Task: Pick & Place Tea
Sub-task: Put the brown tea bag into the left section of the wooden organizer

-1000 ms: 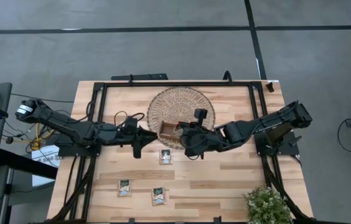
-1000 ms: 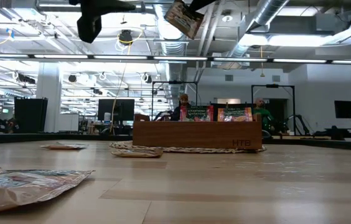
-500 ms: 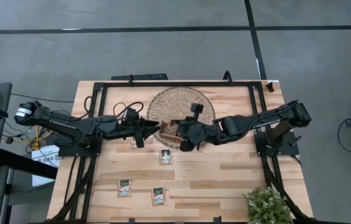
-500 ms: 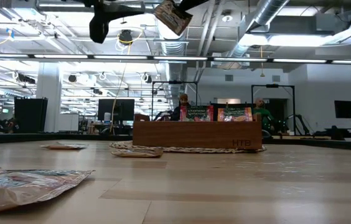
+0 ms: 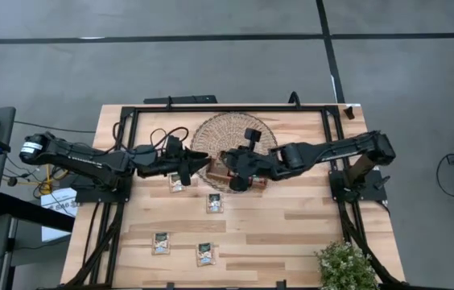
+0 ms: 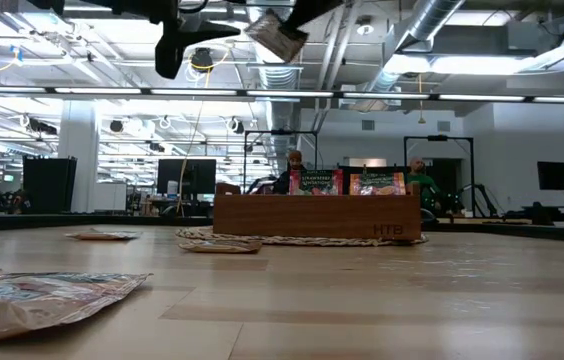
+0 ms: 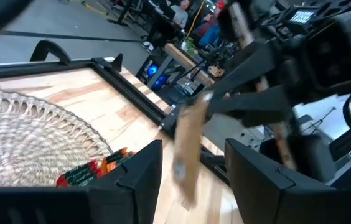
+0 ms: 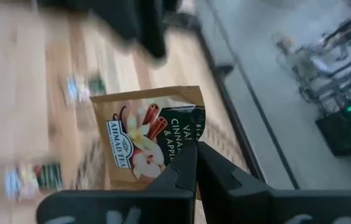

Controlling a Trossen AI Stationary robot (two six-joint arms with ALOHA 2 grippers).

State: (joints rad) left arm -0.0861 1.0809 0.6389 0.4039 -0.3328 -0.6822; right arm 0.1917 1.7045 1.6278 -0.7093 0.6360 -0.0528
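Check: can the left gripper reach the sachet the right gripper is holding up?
Probably yes. The left gripper is open and empty, and the sachet, pinched by the right gripper, hangs edge-on just ahead of its fingers, nothing between.

Sachet (image 8: 144,140) in the right gripper (image 8: 195,163): brand "AHMAD TEA" on a white panel; beside it "VA…", "CINNA…", "& APPLE", running out toward the sachet's right edge.
Wooden tray (image 6: 317,217), front wall, toward its 3 o'clock end: "HTB", faint.
Sachets standing in the tray (image 6: 342,183): printed lines, too small to read.
Sachets lying on the table (image 5: 214,203): print not legible.
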